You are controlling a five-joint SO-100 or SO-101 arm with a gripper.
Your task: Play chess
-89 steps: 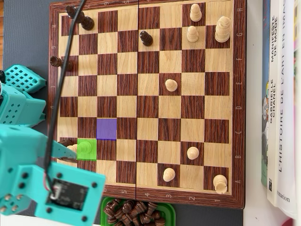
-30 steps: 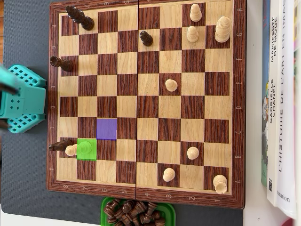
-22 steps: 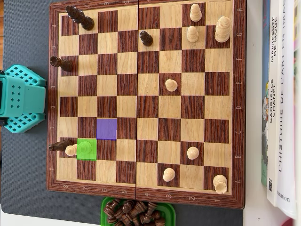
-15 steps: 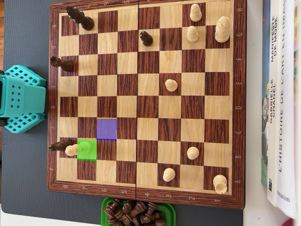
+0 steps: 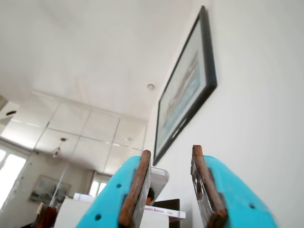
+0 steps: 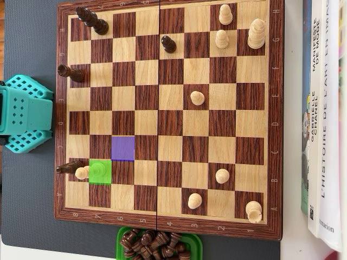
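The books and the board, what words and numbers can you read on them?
"L'HISTOIRE DE L'ART EN IMAGES" partly cut off, on the white book.
"GABRIELLE..." and a second line, too blurred to be sure, on the thin book.
Digits and letters on the board rim: mostly too small.

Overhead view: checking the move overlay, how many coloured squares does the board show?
2: a green square lower left, under a pawn, and a bare purple square touching its upper right corner.

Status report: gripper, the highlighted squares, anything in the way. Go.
Gripper open, empty, aimed at wall and ceiling, off the chessboard. Pawn on green square; purple square vacant. Light piece and dark piece crowd it.
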